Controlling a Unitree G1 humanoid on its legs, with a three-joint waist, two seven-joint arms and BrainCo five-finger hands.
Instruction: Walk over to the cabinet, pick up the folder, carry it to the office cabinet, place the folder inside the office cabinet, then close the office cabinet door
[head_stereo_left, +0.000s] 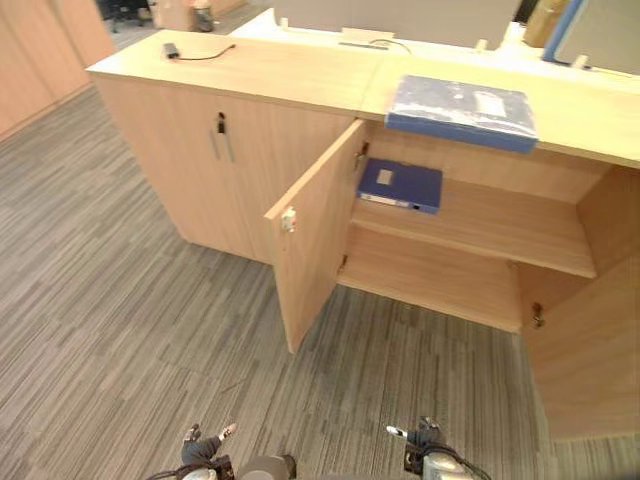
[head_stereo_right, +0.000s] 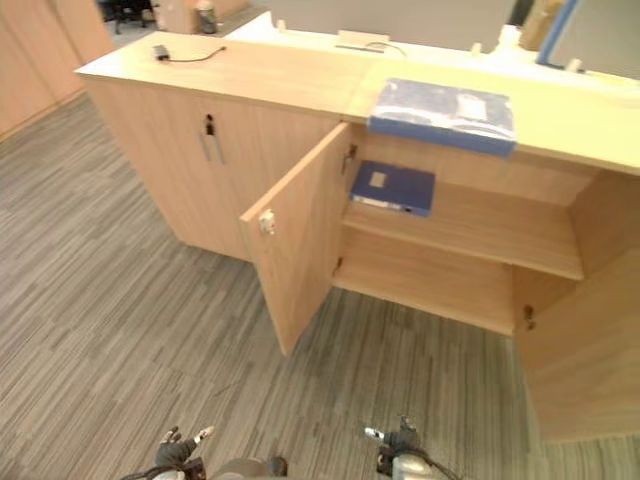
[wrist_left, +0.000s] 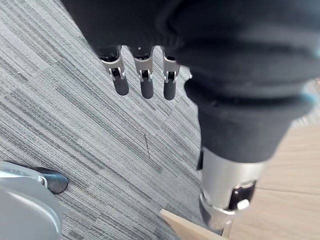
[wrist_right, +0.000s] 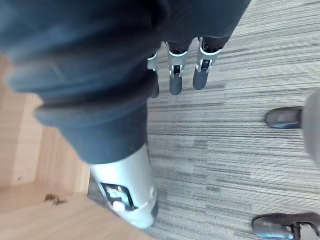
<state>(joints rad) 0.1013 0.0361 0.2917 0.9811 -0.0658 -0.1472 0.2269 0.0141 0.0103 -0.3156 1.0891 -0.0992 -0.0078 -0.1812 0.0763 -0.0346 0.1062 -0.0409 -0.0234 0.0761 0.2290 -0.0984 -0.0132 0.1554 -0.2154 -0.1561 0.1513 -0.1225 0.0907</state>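
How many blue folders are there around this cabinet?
2. A pale blue folder lies on the countertop. A dark blue folder lies on the upper shelf of the open cabinet. Others may be hidden behind the closed doors.

Grey striped carpet (head_stereo_left: 120, 300) is covering the floor. A long light-wood cabinet (head_stereo_left: 170, 150) is standing across the far side, its countertop (head_stereo_left: 280, 70) catching bright light. Wood panelling (head_stereo_left: 40, 45) is lining the left wall, and a grey partition (head_stereo_left: 430, 18) is rising behind the countertop's far edge.

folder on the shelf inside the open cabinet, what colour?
Dark blue flat rectangular folder with a small pale label; clearest in the left eye view.
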